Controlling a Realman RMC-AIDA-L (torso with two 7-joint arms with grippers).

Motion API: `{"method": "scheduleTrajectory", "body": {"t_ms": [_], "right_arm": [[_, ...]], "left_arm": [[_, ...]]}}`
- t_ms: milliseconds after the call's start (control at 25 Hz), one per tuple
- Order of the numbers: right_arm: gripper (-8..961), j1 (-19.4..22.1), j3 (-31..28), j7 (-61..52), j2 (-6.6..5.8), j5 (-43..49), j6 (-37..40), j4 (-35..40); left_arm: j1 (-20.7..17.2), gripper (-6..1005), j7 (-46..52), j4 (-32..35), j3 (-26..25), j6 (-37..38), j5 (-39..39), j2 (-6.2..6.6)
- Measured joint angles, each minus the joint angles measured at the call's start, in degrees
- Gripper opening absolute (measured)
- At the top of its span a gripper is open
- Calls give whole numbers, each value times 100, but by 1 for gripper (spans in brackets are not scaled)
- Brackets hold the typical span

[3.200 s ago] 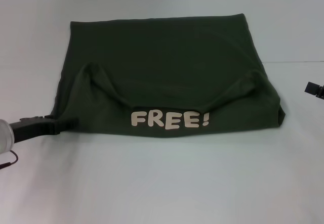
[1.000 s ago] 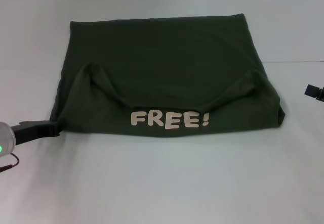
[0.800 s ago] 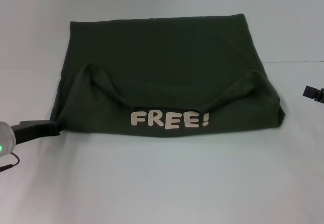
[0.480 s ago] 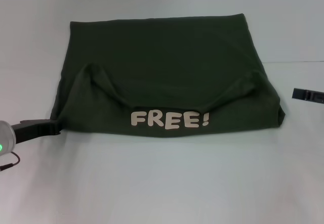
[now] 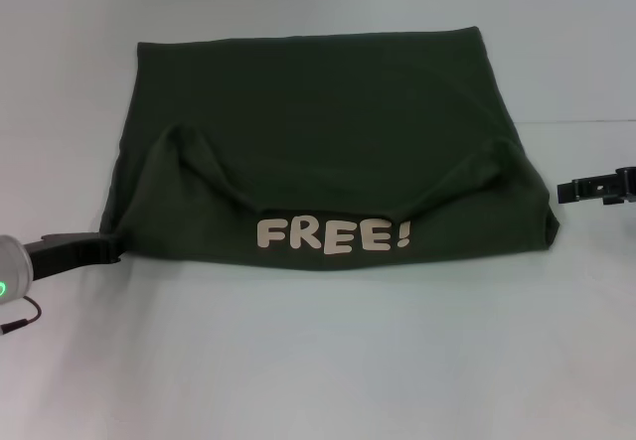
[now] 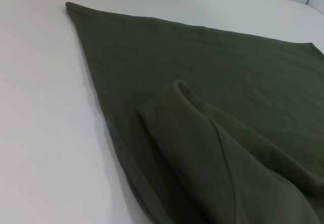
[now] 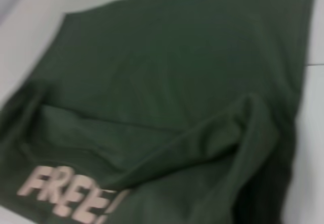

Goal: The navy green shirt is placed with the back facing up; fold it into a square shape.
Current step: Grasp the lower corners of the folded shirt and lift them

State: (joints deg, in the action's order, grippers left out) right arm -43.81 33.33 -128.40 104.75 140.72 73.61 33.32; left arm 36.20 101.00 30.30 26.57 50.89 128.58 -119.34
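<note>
Green cloth fills the head view: the navy green shirt [image 5: 328,152] lies flat on the white bench [image 5: 318,361], its near part folded over so "FREE!" shows. One fold looks done; more are left to make a square. The left claw [image 5: 107,249] touches its left corner, the right claw [image 5: 581,190] sits just beside its right edge; I cannot tell if either is clenched. Left wrist view shows only plain folds. Right wrist view shows the letters too.
</note>
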Motion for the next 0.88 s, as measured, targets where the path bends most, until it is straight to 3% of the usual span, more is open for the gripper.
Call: {"method": "scheduleTrajectory", "body": {"t_ms": [400, 880], "right_arm": [[945, -251, 568, 55, 233, 233, -777, -262], [874, -253, 644, 821, 674, 269, -1486, -386]], "left_arm": [[27, 68, 62, -4, 2, 30, 0, 8], [44, 68, 68, -3, -12, 70, 0, 17]]}}
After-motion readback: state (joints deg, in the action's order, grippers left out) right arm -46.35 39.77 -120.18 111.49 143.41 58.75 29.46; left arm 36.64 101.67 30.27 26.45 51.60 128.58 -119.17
